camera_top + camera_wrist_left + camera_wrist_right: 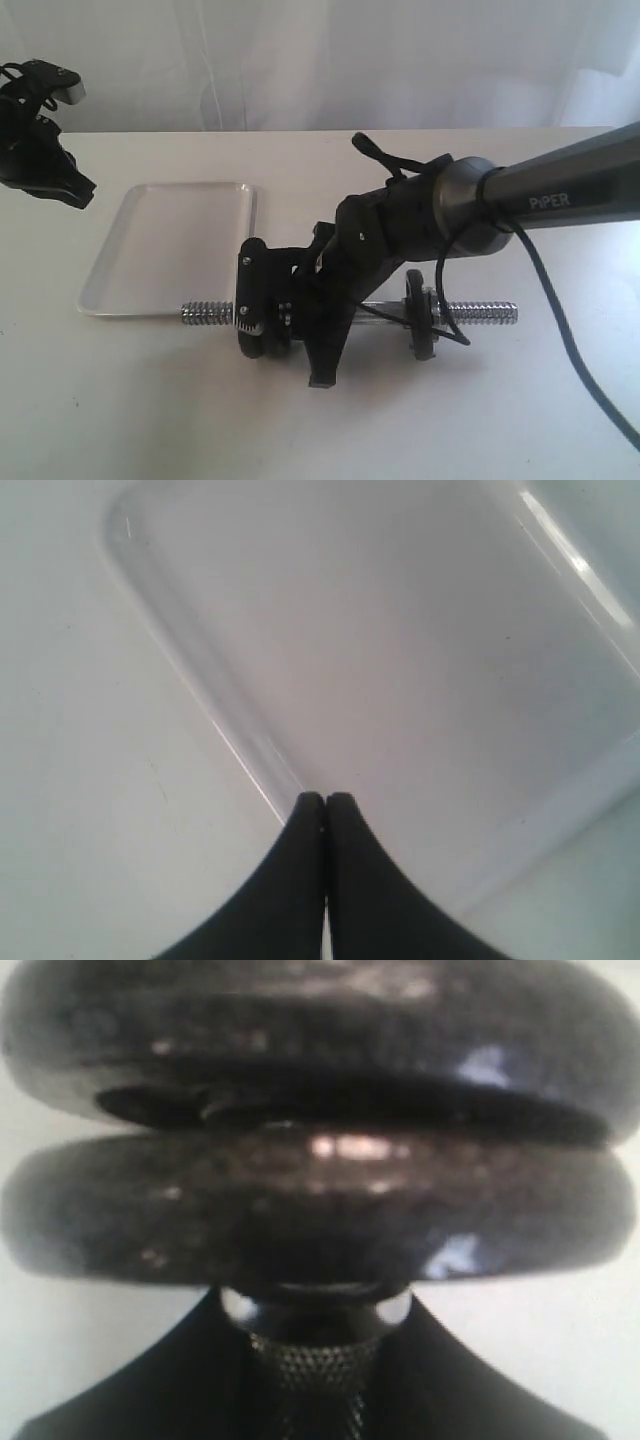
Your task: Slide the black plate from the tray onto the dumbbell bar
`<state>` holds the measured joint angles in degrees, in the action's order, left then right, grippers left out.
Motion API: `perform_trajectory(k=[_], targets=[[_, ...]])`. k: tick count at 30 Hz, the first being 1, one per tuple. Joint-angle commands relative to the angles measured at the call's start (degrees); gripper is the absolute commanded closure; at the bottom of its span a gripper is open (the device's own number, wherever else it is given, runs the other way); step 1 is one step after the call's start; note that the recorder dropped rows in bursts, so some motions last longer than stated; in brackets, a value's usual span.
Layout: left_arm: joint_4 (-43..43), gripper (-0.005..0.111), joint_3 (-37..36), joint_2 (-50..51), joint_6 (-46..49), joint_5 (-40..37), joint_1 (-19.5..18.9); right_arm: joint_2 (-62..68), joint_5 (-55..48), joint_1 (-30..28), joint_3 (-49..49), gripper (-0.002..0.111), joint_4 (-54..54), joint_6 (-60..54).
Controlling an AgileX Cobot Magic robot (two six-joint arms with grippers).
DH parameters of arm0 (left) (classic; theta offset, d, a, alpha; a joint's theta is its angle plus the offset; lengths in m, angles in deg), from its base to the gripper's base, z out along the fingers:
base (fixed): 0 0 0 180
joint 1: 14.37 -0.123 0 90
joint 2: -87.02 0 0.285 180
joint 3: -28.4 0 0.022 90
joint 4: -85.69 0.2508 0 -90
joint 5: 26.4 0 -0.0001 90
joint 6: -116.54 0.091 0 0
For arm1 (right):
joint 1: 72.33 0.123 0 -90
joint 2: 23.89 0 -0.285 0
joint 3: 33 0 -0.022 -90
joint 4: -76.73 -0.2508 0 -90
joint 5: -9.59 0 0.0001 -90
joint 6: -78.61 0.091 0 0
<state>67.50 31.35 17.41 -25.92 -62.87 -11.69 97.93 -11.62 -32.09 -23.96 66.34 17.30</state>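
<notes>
While the jaws of my left gripper [325,800] rest together above the shallow silvery-white tray [170,250], the small round black plate [265,348] sits on the chrome threaded dumbbell bar [480,313], lying left-to-right at lower centre; my right gripper [258,300] straddles the bar there, jaws' grip unclear.

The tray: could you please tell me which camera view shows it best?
The exterior view: the tray shows almost whole there, rim and rounded corners. The left wrist view gives only a blurred close-up of part of it; the right wrist view shows none.
</notes>
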Motion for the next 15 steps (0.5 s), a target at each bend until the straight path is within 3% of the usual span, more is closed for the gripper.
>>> perform_trajectory(k=[1,15], targets=[[-0.37,0.107,-0.47,-0.88,-0.48,-0.97,0.02,-1.43,3.77,2.68,-0.37,0.108,-1.79,0.05],[-0.61,0.107,-0.47,-0.88,-0.48,-0.25,0.02,-0.84,6.25,5.41,-4.99,0.108,-3.92,0.05]])
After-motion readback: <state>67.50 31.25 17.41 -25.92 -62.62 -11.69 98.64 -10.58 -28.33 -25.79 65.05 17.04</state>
